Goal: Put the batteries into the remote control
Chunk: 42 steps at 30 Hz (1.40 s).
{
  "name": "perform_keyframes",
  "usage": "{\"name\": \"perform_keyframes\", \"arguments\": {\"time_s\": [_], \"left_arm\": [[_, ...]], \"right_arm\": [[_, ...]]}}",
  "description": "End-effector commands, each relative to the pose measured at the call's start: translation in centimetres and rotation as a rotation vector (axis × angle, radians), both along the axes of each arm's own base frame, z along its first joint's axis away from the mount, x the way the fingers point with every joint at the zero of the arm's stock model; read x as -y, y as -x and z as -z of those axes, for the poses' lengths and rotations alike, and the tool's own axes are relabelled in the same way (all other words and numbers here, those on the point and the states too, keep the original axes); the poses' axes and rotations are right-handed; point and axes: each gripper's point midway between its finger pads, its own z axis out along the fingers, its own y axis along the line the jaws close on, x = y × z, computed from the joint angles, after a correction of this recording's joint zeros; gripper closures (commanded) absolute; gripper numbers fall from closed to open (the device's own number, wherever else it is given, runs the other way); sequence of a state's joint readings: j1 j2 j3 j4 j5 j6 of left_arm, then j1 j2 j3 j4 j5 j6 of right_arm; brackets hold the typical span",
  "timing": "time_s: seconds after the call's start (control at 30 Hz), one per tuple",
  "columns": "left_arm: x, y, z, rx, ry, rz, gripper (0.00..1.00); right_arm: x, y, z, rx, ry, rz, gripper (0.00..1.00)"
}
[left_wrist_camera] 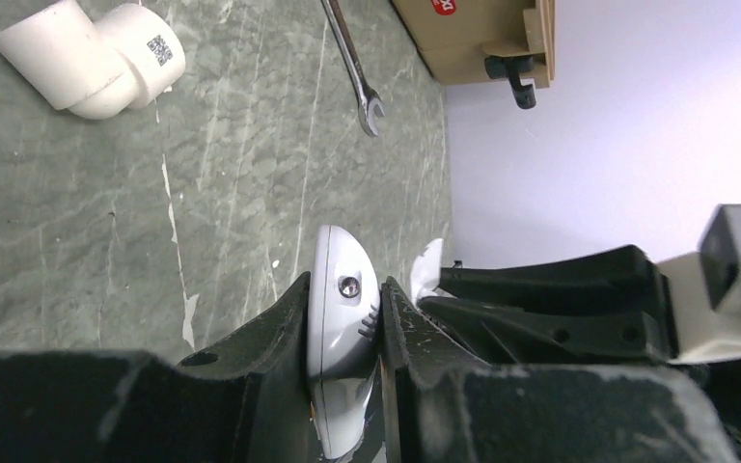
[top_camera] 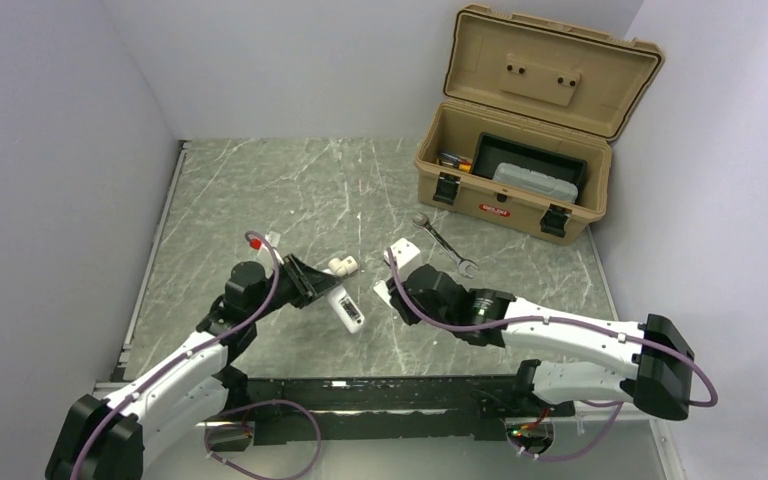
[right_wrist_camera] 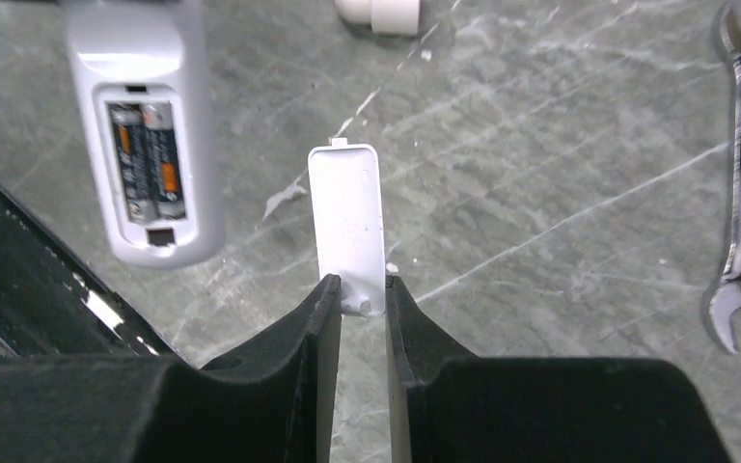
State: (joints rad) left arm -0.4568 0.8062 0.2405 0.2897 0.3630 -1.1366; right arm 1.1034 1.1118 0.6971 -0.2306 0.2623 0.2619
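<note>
- Left end effector [left_wrist_camera: 344, 294] is clamped on the small flat white remote control [left_wrist_camera: 341, 318]. From the left wrist you only get its thin edge with one little screw, and the lower end runs off the bottom of the frame.
- Right wrist view has the remote's back facing the camera. The compartment is open and the two slim dark batteries [right_wrist_camera: 147, 162] sit inside it side by side. Their labels are too blurry to read, and the remote's top end is cut off by the frame edge.
- Button side of the remote doesn't show in any view.
- Right end effector [right_wrist_camera: 362, 289] is pinched on the bottom edge of a thin white plastic battery cover [right_wrist_camera: 347, 217], held just beside the remote but not touching it.
- From above the two end effectors sit close together over the grey-green marbled surface [top_camera: 260, 190] — the cover is hard to pick out from up there.
- Stubby white plastic pipe elbow [top_camera: 342, 266] lies just beyond the remote, mostly cropped in the right wrist shot.
- Long silver open-end wrench [top_camera: 445, 243] lies flat further back. Its upper end is cut off in the right wrist view.
- Tan plastic toolbox [top_camera: 505, 205] sits at the far right with its lid up — black tray and a grey case inside, rest of the contents hard to make out.
</note>
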Motion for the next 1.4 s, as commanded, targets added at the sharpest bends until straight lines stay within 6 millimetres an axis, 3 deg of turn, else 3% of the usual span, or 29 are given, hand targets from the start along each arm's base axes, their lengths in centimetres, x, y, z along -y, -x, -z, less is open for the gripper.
{"name": "perform_keyframes", "arguments": {"time_s": [0.0, 0.2, 0.43, 0.73, 0.93, 1.2, 1.37], "left_arm": [[0.4, -1.2, -1.9, 0.038, 0.021, -0.007, 1.00], [-0.2, -0.7, -0.5, 0.021, -0.026, -0.022, 1.00], [-2.5, 0.6, 2.0, -0.013, -0.116, -0.085, 1.00], [-3.5, 1.3, 1.6, -0.002, -0.116, -0.112, 1.00], [-4.2, 1.6, 1.7, -0.008, -0.147, -0.121, 1.00], [-4.5, 2.4, 2.9, -0.040, -0.131, -0.130, 1.00], [-4.7, 2.5, 2.8, -0.036, -0.134, -0.137, 1.00]], "right_arm": [[0.7, -1.2, -1.6, 0.048, 0.096, 0.069, 0.90], [3.6, -2.8, 1.6, 0.043, 0.284, 0.271, 0.90], [7.1, -4.4, 3.8, 0.086, 0.545, 0.500, 0.91], [10.6, -5.5, 4.2, 0.209, 0.974, 0.669, 0.96], [11.7, -5.5, 4.2, 0.231, 1.099, 0.654, 0.95], [12.0, -5.5, 7.5, 0.204, 1.286, 0.547, 0.95], [10.7, -5.5, 9.1, 0.143, 1.255, 0.499, 0.93]]}}
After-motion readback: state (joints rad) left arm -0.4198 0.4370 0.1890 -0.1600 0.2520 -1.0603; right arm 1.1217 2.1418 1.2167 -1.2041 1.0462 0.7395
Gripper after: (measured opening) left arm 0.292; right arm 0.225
